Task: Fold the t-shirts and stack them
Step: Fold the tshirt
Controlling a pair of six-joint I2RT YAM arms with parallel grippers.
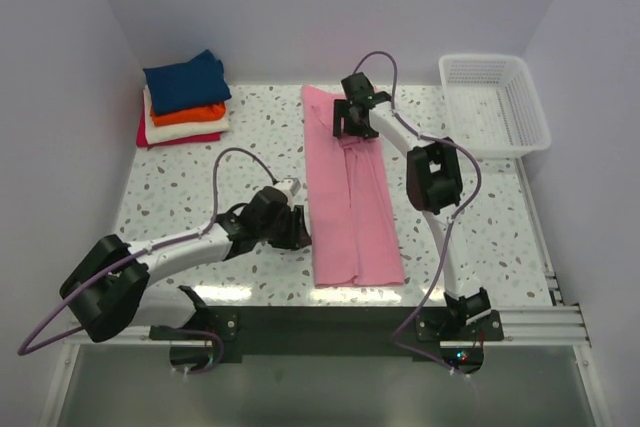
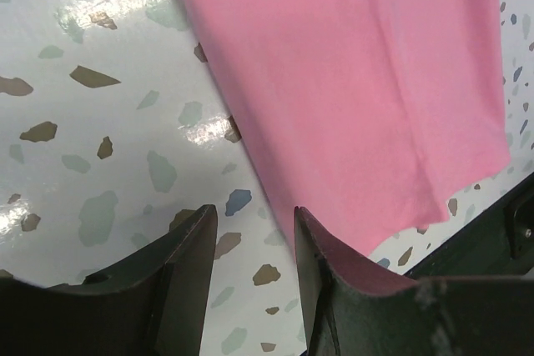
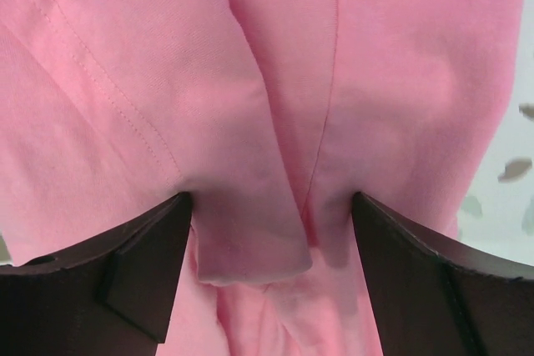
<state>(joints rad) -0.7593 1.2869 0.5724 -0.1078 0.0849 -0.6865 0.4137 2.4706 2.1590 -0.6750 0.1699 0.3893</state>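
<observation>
Right hand (image 3: pixel 271 199) open astride a pink t-shirt (image 1: pixel 355 207) fold toward worktop's far edge; left hand (image 2: pixel 254 216) open, just beside its left side.

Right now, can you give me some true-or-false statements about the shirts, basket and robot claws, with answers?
The pink shirt lies as a long strip mid-table. True.
The navy shirt is at the stack's bottom. False: it is on top, the red shirt lowest.
The basket stands far left. False: far right.
The right gripper is over the pink shirt, jaws open. True.
The left gripper clamps the pink shirt. False: open, at its left edge.
</observation>
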